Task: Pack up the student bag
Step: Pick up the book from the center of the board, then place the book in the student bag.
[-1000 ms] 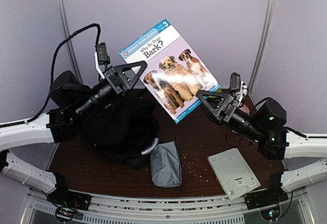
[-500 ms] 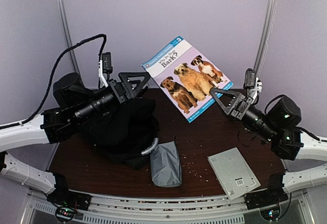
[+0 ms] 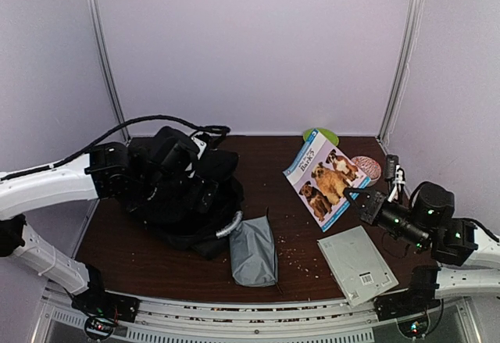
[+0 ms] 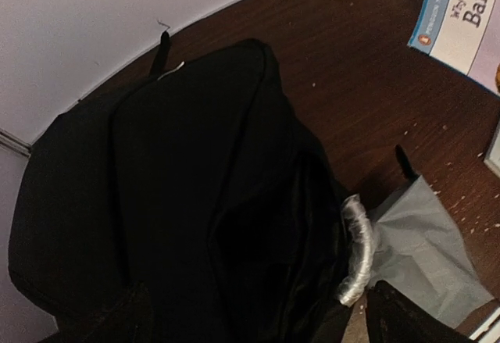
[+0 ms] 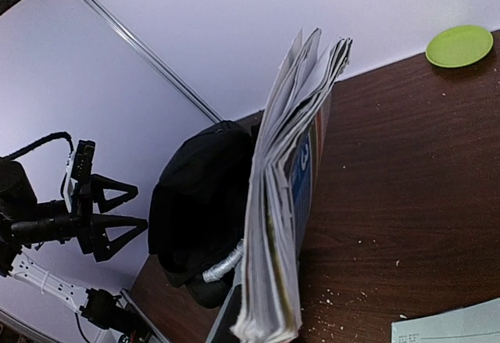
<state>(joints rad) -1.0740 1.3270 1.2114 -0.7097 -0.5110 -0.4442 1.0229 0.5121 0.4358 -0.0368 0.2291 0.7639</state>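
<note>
Holding the dog book (image 3: 324, 177) up on edge at about 3 o'clock on the table, the right gripper (image 3: 364, 199) is pinched shut on the book's lower corner. The cover leans back and the pages fan loose at the free end. Carried on edge like this, I judge, the book can be slid into a narrow mouth rather than laid flat. The student bag (image 3: 180, 202) lies slumped at about 9 o'clock, well apart from the book. Its grey-white handle (image 3: 229, 226) points toward 5 o'clock, just beside the grey pouch (image 3: 252, 251). The left gripper (image 4: 258, 319) hangs over the bag with its jaws spread wide and nothing between them, probably placed there to catch the fabric and hold the bag open for the book. A dark fold runs down the middle of the bag in the left wrist view. Whether that is an unzipped opening cannot be told. The pouch at 6 o'clock, a flat grey slab (image 3: 358, 265) at 5 o'clock and a green plate (image 3: 322, 134) at 1 o'clock all lie outside the bag, so the packing looks barely begun.
</note>
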